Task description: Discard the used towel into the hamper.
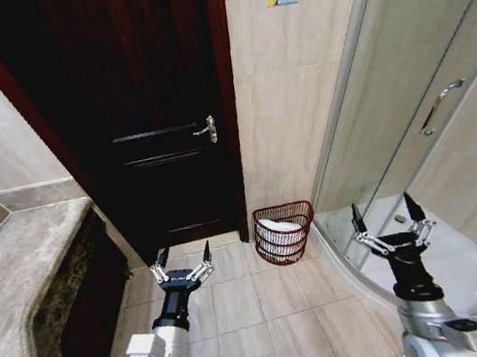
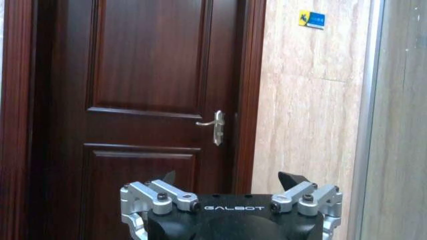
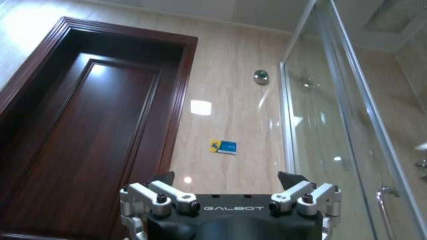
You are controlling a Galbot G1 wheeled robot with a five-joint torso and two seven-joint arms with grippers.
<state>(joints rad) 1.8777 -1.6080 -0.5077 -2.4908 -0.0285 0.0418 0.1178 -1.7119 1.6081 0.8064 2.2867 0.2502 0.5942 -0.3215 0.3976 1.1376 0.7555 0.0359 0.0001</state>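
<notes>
The hamper (image 1: 283, 232) stands on the floor by the wall beside the door (image 1: 154, 110), ahead of and between the two sets of jaws, with something white, apparently the towel (image 1: 280, 226), already lying inside it. To finish well, I judge both arms should stay clear of the wire rim. The left gripper (image 1: 181, 263) and right gripper (image 1: 389, 219) are both spread wide, empty and touching nothing.

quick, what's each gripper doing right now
left gripper: open, holding nothing, above the floor
right gripper: open, holding nothing, by the shower glass
</notes>
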